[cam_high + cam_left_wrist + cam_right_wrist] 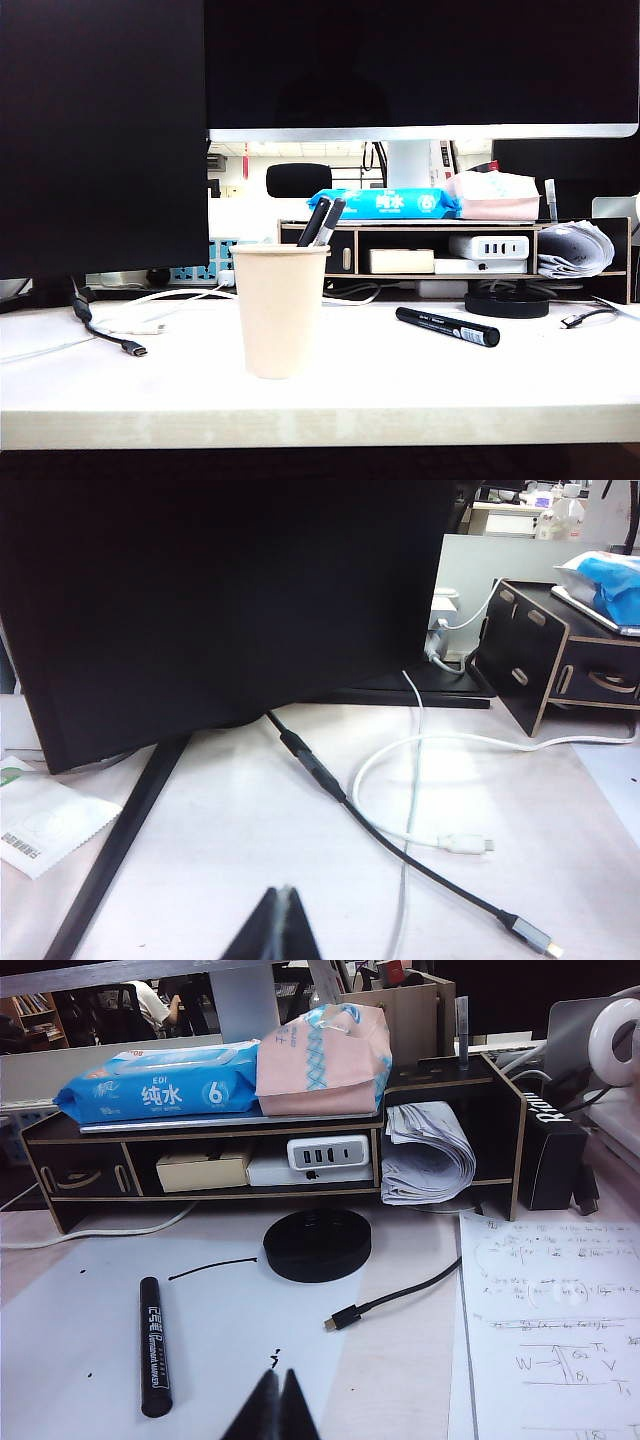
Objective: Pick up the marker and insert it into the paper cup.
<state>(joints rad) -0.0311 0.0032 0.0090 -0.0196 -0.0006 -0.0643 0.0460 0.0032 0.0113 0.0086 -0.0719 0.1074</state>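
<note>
From the exterior view we see the paper cup [280, 310] standing upright on the white bench [400, 395], left of centre, with two slim pens [321, 222] already poking out of it. The marker [447, 326] lies flat on the bench at about three o'clock from the cup, well apart from it, its long axis running from ten o'clock to four o'clock in this picture. Neither arm shows here.

In the left wrist view we find the left tool [283, 925] with its fingers pressed together, clenched on nothing, above bare bench. Ahead of it lie a black cable [400, 850] and a white cable [400, 780], and behind them a dark monitor [220, 610]. Neither marker nor cup appears.

In the right wrist view the right tool [276, 1400] is likewise clenched and empty. The marker [153, 1345] lies near it at roughly ten o'clock from the tips, its long axis running almost straight away from the camera, toward twelve. A round black puck [317, 1244] sits further off at twelve o'clock.

We judge the right arm the nearer one, and that its tool must release before it can close across the barrel.
</note>
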